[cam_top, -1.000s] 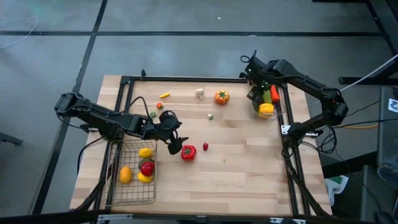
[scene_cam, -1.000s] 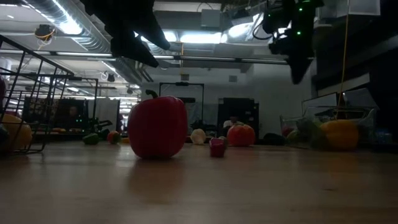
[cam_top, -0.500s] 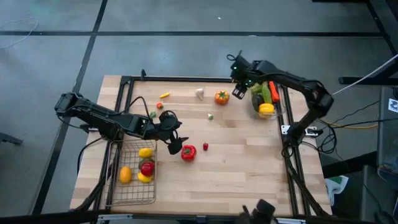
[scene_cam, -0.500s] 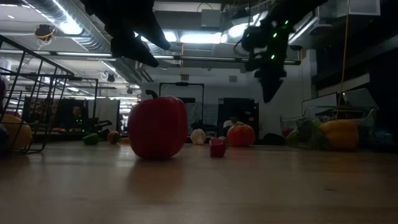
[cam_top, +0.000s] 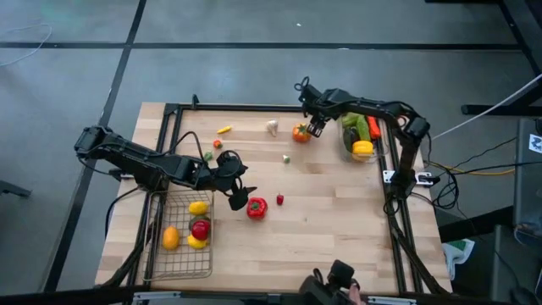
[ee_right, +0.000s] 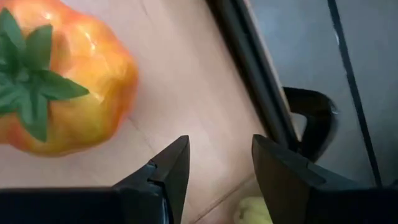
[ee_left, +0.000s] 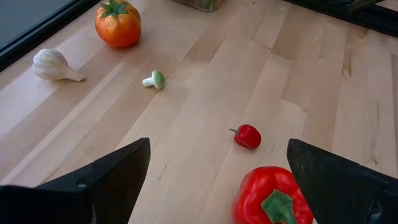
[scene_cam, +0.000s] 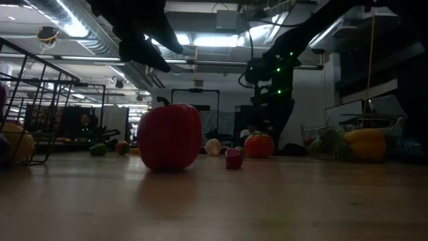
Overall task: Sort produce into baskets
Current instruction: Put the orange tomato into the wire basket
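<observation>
So the pale wooden table (cam_top: 339, 229) has a rectangular wire-mesh basket (cam_top: 179, 254) at the corner nearest the left arm, already holding a couple of yellow lemons, an orange piece and a red one. Across the table from the basket sits the narrow clear plastic bin (cam_top: 364, 140) with green, orange and yellow veg in it. The left gripper (cam_top: 238, 193) hangs just beside the basket with its fingers spread wide and nothing in them, right next to a big red bell pepper (cam_top: 257, 207). Past the pepper, away from the basket, lies a tiny red pepper (ee_left: 247, 135). The right gripper (cam_top: 315, 126) is near the bin, fingers partly apart and empty, just beside an orange tomato with a green stem (ee_right: 59, 81). Between tomato and basket there's a white garlic bulb (ee_left: 53, 65) and a little green-capped mushroom (ee_left: 154, 79).
</observation>
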Controlling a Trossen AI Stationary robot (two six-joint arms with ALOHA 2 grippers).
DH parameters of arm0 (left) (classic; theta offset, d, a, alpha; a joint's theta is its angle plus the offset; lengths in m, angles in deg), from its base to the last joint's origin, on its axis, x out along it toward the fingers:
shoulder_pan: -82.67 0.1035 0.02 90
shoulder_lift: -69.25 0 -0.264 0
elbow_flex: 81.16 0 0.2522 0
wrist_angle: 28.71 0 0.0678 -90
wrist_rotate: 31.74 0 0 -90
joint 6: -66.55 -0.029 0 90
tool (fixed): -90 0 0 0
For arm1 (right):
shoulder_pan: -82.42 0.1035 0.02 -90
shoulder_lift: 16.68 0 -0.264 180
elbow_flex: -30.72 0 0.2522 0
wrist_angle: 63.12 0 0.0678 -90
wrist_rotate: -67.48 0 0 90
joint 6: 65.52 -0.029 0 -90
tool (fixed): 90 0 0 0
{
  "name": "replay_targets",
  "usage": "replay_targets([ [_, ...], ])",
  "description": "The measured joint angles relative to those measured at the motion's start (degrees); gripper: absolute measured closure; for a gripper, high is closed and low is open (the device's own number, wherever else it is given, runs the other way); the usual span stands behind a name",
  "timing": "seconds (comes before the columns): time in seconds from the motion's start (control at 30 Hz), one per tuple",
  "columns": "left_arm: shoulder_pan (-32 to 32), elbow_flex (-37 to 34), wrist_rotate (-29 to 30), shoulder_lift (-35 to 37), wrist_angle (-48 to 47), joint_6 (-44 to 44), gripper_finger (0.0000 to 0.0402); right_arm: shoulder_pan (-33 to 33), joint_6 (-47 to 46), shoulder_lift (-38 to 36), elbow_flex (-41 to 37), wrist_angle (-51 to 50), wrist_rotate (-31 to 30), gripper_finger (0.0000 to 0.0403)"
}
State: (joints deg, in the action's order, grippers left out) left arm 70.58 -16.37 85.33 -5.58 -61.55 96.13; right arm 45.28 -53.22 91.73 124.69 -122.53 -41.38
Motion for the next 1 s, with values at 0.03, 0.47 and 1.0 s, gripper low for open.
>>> replay_targets([
  [0.03,0.0,0.0,0.0,0.0,0.0,0.0,0.0027,0.0,0.0,0.5,0.0,0.0,0.4,0.0231],
  [0.47,0.0,0.0,0.0,0.0,0.0,0.0,0.0027,0.2,-3.1,3.2,-0.1,2.4,16.8,0.0231],
  [1.0,0.0,0.0,0.0,0.0,0.0,0.0,0.0027,11.0,-3.1,5.1,0.0,12.9,21.1,0.0231],
])
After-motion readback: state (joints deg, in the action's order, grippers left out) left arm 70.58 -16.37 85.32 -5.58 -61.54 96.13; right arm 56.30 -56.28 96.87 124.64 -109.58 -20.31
